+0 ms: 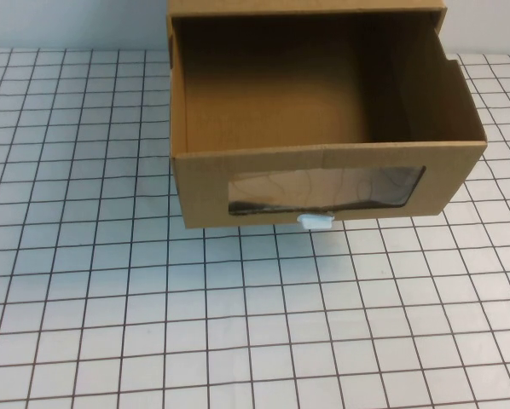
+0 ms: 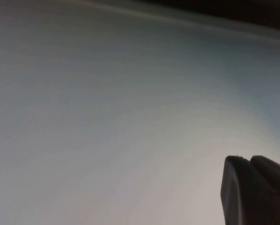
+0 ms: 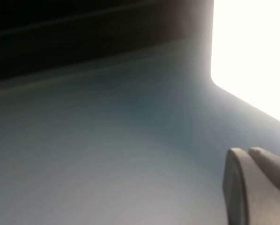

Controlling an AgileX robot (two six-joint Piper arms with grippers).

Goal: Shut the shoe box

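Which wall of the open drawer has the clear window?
The front wall of the shoe box, nearest the robot, white tab beneath; the other three are plain cardboard. Left gripper and right gripper appear only in wrist views.

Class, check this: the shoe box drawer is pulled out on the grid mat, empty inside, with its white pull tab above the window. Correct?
One detail is wrong. The high view shows the pull tab below the window, not above. The shoe box drawer is indeed out and empty. The left end effector and right end effector appear only in their wrist views.

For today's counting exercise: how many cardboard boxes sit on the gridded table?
1: a brown cardboard drawer-type shoe box, pulled open, at the table's far middle. Neither gripper is near it.
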